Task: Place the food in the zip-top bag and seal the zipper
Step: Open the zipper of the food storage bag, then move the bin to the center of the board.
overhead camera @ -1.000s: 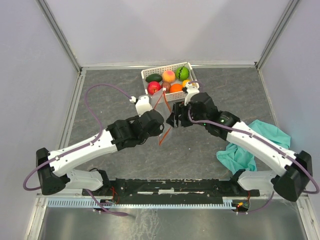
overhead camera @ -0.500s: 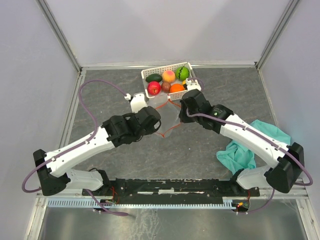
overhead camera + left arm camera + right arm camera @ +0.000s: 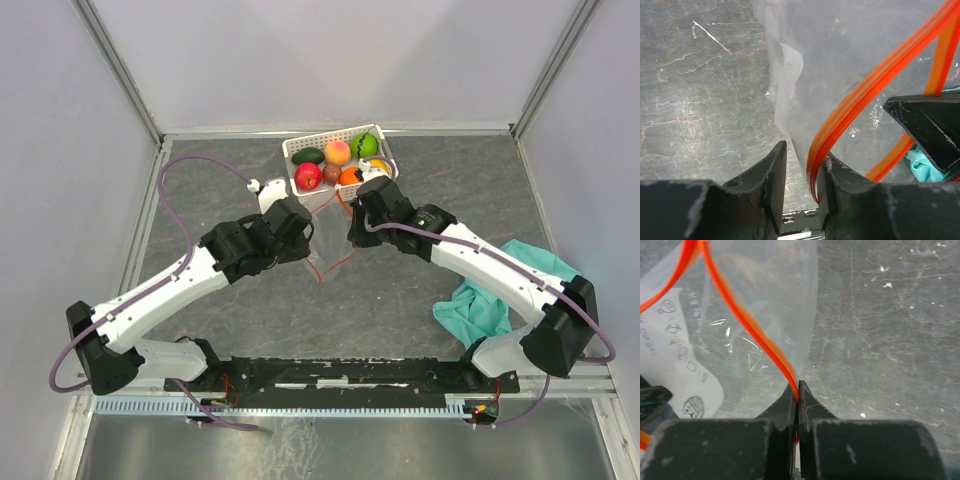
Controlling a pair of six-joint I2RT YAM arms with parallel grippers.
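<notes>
The left arm and right arm are built from white shells joined by black housings. Purple cables are looped out, the left one toward eleven o'clock. The fingers are moulded black and scuffed grey.

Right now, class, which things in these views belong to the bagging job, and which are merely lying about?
Belongs to the job: zip-top bag, zipper, food in the white basket, left pincer, right pincer shut on the zipper.

Just lying about: teal cloth, crumpled at the right.
</notes>
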